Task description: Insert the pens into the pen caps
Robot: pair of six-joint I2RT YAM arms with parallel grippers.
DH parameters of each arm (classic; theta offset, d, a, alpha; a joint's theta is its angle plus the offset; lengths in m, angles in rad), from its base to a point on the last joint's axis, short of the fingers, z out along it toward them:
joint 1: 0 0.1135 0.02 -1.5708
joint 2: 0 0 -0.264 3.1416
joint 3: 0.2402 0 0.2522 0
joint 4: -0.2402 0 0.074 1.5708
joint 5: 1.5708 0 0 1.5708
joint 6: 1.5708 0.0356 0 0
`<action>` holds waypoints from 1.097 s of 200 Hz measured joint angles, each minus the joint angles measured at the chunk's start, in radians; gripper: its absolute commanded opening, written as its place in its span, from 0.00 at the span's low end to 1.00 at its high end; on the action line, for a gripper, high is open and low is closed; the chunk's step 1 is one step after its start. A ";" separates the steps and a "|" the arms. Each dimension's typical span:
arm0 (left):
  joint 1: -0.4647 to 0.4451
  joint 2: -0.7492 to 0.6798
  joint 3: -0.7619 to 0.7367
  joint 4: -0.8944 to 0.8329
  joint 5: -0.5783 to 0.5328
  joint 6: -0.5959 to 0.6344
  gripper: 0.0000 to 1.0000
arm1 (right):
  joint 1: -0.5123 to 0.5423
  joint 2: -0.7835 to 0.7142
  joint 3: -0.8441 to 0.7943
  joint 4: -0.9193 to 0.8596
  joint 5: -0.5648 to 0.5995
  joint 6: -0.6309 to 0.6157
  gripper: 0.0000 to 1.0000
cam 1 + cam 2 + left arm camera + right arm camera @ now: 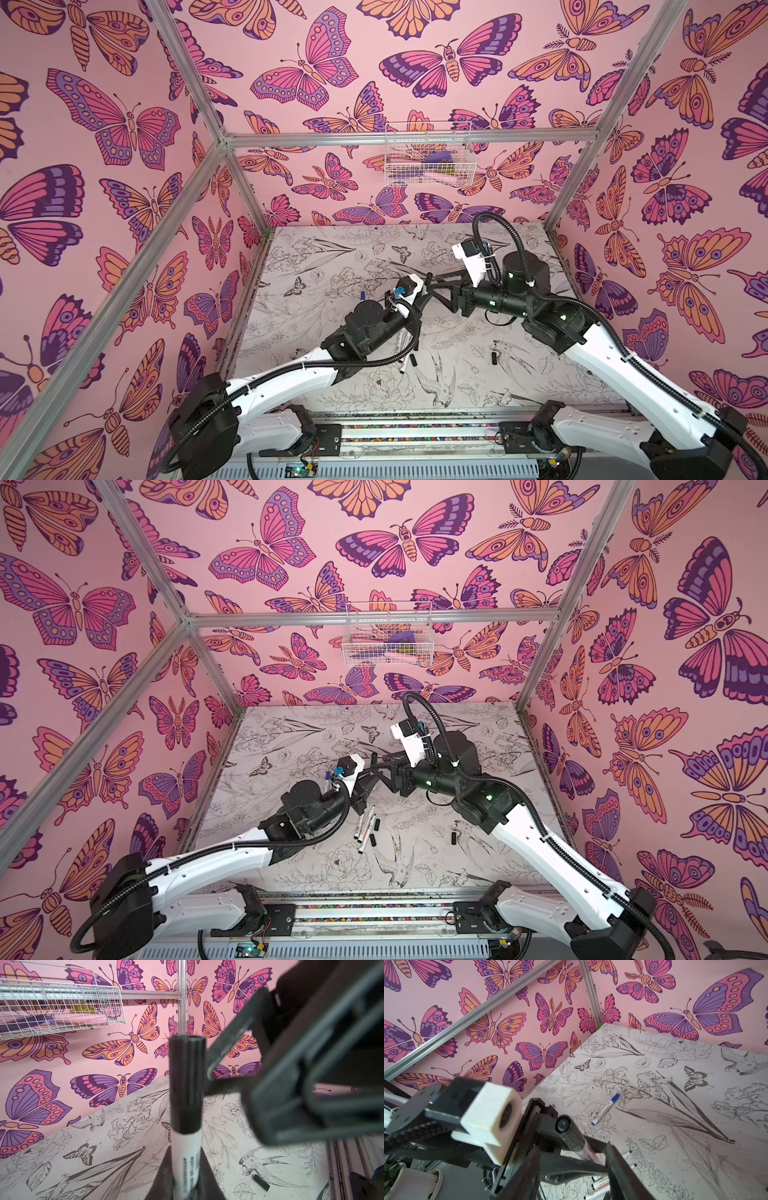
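Both arms reach in from the near rail and meet above the middle of the table (pixel 332 257), the wrists turned towards each other. The left gripper (pixel 184 1167) is clamped on the white barrel of a pen (pixel 187 1153). The pen stands roughly upright, across the fingers, its end pointing up with a black cap (pixel 186 1084) seated on it. The right gripper (pixel 573 1147) has its jaws apart on either side of the pen, clear of it. On the table, a blue-capped pen (pixel 605 1108) lies to the left, bare pens (pixel 364 823) lie together nearer the rail, and a loose cap (pixel 454 837) lies to their right.
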 measured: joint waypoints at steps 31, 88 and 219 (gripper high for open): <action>-0.005 0.000 -0.009 0.000 -0.002 -0.001 0.00 | 0.000 0.017 0.052 0.007 -0.006 0.000 0.47; -0.010 0.000 -0.009 0.000 -0.018 -0.001 0.00 | 0.000 0.094 0.089 0.010 -0.022 0.002 0.29; -0.009 0.022 0.068 -0.057 -0.042 0.059 0.00 | 0.000 0.076 0.051 0.083 0.035 0.038 0.00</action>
